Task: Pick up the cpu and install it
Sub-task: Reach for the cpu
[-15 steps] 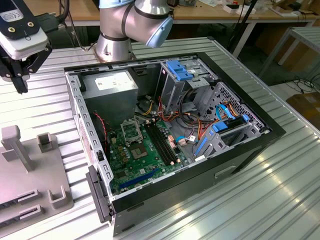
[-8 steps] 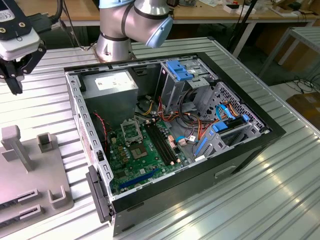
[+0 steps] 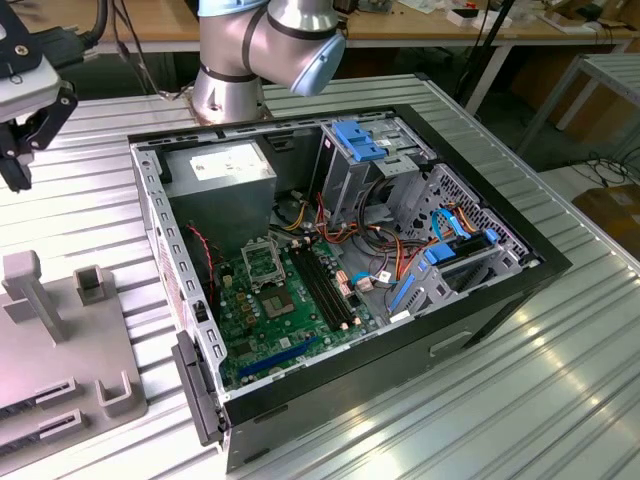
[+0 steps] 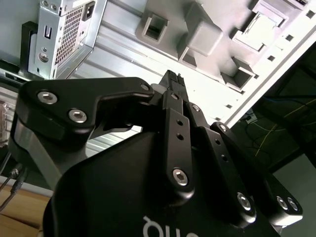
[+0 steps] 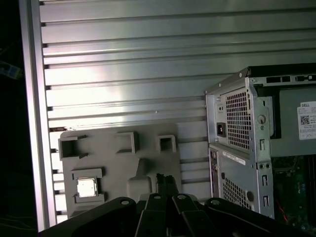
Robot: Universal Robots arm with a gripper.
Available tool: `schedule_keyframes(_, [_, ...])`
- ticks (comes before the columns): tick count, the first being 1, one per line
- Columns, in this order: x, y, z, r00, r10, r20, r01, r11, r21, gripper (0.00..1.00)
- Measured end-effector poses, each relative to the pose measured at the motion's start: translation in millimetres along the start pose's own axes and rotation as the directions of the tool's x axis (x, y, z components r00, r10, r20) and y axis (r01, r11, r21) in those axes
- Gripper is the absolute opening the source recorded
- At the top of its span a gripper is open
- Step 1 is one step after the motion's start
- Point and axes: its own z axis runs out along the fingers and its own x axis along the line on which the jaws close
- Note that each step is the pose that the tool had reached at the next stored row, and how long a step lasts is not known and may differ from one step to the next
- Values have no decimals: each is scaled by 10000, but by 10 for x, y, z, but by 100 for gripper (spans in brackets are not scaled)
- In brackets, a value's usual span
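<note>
The cpu (image 5: 87, 187) is a small silvery square lying flat in a raised holder at one corner of the grey fixture plate (image 5: 118, 165); in the second wrist view the cpu (image 4: 258, 28) shows as a bright square in the same holder. My gripper (image 5: 165, 178) hangs well above the plate with its fingers pressed together and nothing between them. The black fingertips (image 4: 173, 78) meet over the table beside the plate. In the exterior view the gripper (image 3: 18, 170) hovers at the far left, above the fixture plate (image 3: 60, 350). The board's metal-framed socket (image 3: 262, 262) lies inside the open case.
The open computer case (image 3: 350, 250) lies on its side on the ribbed aluminium table (image 3: 520, 400), with a grey power-supply box (image 3: 225, 165), cables and blue drive brackets (image 3: 360, 140) inside. Upright grey posts (image 3: 30, 290) stand on the fixture plate. The arm's base (image 3: 230, 90) stands behind the case.
</note>
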Motion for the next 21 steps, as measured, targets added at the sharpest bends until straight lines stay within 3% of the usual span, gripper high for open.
schedule_keyframes(7, [142,-11,-2,10000,0,-8,0,10000,1,11])
schedule_keyframes(21, [330,-25,-3,10000,1,-24,-1,10000,2,11])
